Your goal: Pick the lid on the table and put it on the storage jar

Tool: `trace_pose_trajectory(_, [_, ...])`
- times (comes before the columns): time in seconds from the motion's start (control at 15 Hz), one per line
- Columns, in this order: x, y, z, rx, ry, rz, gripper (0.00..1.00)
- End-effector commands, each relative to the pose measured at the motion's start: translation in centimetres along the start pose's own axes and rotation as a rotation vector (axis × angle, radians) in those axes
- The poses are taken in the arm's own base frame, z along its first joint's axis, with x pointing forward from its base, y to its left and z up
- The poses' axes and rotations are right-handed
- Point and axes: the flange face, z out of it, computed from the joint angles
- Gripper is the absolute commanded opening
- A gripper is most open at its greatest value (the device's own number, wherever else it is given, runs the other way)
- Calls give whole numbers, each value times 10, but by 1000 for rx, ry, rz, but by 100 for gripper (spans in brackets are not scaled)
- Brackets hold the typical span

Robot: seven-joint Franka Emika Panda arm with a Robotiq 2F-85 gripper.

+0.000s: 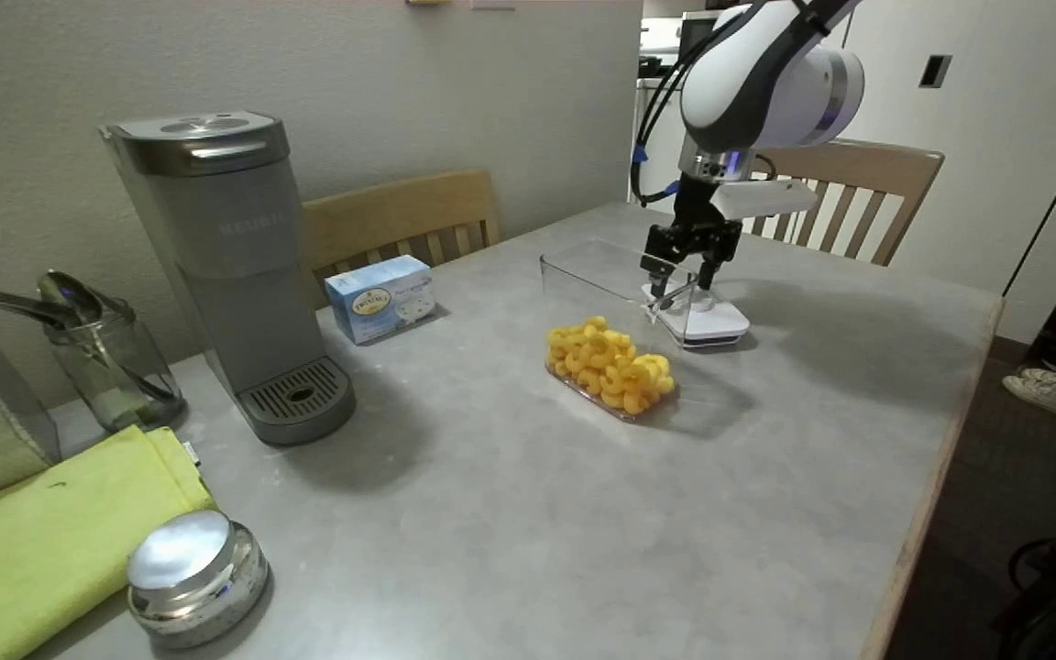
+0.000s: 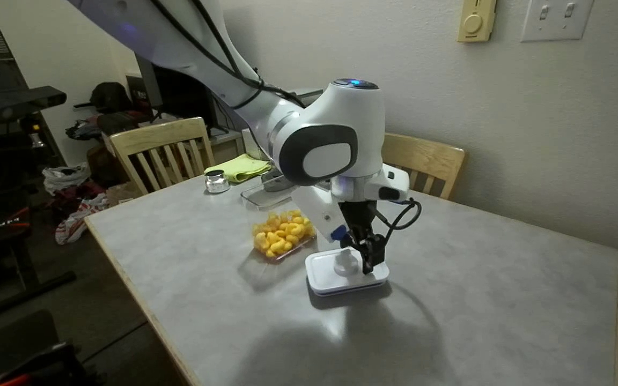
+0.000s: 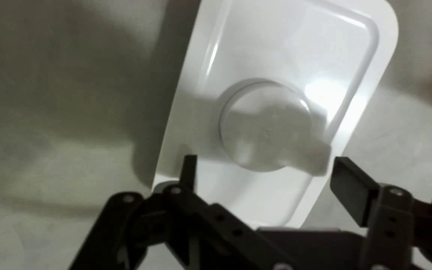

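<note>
The white rectangular lid with a round raised knob lies flat on the table, in both exterior views (image 1: 709, 318) (image 2: 324, 274) and large in the wrist view (image 3: 272, 56). The clear storage jar (image 1: 597, 307) stands upright, open at the top, with yellow-orange food pieces at its bottom. It also shows in an exterior view (image 2: 260, 207), close to the lid. My gripper (image 1: 680, 282) is open and low over the lid. In the wrist view its fingers (image 3: 264, 163) are apart, with the knob just beyond the fingertips. The jar's clear wall partly overlaps the lid in an exterior view.
A tall grey coffee machine (image 1: 235, 266) and a blue tea box (image 1: 381, 298) stand along the wall side. A metal round jar (image 1: 198, 582), a green cloth (image 1: 79, 522) and a glass with utensils (image 1: 115, 367) are at the far end. Chairs stand around the table.
</note>
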Motion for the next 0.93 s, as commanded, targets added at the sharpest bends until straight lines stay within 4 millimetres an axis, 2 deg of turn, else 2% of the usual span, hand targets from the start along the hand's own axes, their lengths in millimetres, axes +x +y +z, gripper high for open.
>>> trace_pose_trajectory(0.0, [-2,4,-4,-6,3,6,100])
trace_pose_trajectory(0.13, [-4,5,-4,-11,0,13,100])
trace_pose_trajectory(0.2, [-4,7,-4,-14,-1,21,88])
trace_pose_trajectory(0.47, [-5,11,-4,-20,-5,50,89])
trace_pose_trajectory(0.67, [-7,13,-4,-26,-8,66,96])
trace_pose_trajectory(0.87, [-10,13,-3,-26,-16,76,96])
